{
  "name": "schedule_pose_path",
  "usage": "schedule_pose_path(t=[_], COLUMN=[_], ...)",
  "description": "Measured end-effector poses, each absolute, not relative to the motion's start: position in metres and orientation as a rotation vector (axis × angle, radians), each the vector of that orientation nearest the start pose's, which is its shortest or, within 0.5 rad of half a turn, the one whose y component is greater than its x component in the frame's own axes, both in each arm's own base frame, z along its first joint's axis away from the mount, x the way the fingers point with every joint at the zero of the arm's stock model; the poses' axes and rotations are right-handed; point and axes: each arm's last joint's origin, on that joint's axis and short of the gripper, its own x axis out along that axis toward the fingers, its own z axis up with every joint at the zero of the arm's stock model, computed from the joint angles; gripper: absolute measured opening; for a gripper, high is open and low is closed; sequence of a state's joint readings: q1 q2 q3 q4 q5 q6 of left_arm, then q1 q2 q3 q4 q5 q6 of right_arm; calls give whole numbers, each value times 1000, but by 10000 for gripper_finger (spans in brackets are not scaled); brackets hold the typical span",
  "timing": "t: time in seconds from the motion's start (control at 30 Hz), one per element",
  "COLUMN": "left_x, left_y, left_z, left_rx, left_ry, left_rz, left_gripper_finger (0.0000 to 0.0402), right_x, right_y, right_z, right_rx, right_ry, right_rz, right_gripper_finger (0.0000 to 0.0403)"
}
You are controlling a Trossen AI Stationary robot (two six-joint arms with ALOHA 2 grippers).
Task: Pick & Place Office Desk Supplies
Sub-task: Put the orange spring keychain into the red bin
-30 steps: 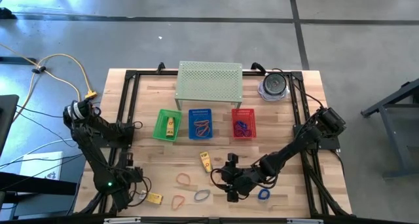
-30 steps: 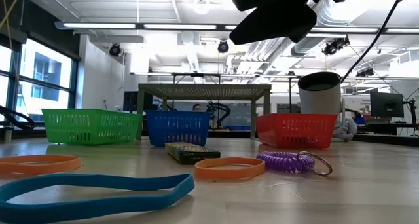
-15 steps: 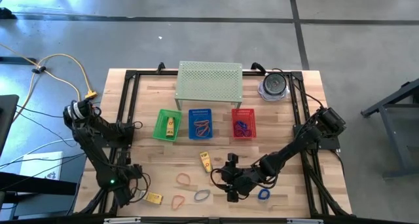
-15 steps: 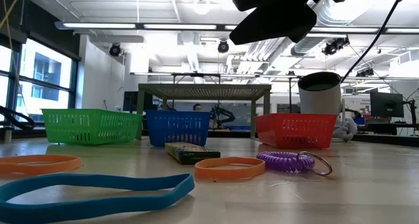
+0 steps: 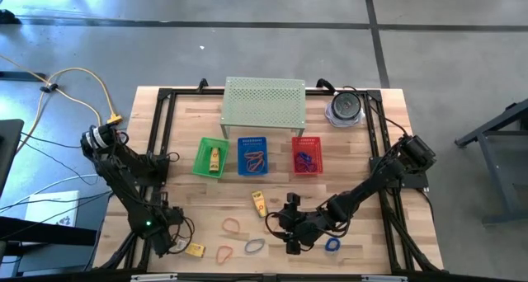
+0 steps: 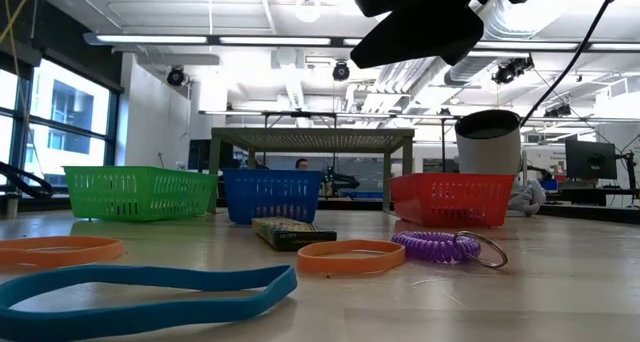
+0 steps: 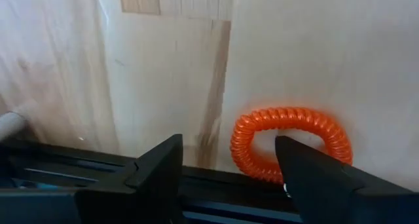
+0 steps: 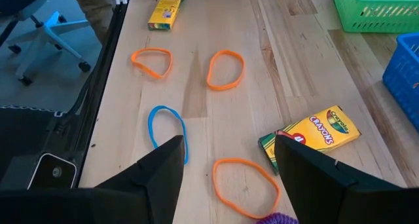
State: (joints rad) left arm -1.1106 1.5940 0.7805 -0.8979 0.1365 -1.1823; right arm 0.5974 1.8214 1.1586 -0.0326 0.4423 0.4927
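The left gripper (image 5: 175, 242) was positioned low at the near-left corner of the table (image 5: 363, 150), its fingers (image 7: 157, 168) spread apart and released, straddling one end of an orange coiled loop (image 7: 288, 142) that lay against the dark frame rail (no contact with the coil was visible). The right gripper (image 5: 290, 242) hovered near the table's near-centre, fingers (image 8: 157, 171) likewise apart and empty. Around it lay loose supplies: a crayon box (image 8: 311, 135), three orange bands (image 8: 226, 69), a blue band (image 8: 167, 126), a purple coil (image 6: 440, 245) and a small yellow packet (image 5: 195, 249). Farther back stood the green basket (image 5: 210, 158), blue basket (image 5: 254, 156) and red basket (image 5: 306, 156), each holding items, in front of the perforated shelf (image 5: 264, 101).
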Motion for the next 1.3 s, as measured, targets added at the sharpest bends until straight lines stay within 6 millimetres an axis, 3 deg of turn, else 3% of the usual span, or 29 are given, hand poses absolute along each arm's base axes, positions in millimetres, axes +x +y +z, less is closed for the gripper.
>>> schedule_pose_path(t=[0.27, 0.47, 0.6, 0.8, 1.1, 1.3], left_x=[106, 108, 108, 112, 141, 162], left_y=[-201, -202, -202, -205, -214, -210], left_z=[125, 125, 125, 131, 176, 204], left_rx=[-16, 11, -11, -41, 0, 37], left_ry=[1810, 1824, 1807, 1768, 1559, 1471], left_rz=[111, 30, 71, 126, 177, 242], left_gripper_finger=[163, 78, 17, 5, 2, 2], right_x=[327, 327, 327, 328, 330, 330], right_y=[208, 208, 208, 208, 206, 205], right_z=[196, 196, 196, 196, 197, 197], right_rx=[131, 130, 130, 130, 134, 131], right_ry=[620, 620, 620, 620, 607, 607], right_rz=[-3, -3, -3, -3, -5, -5], right_gripper_finger=[226, 226, 226, 226, 226, 226])
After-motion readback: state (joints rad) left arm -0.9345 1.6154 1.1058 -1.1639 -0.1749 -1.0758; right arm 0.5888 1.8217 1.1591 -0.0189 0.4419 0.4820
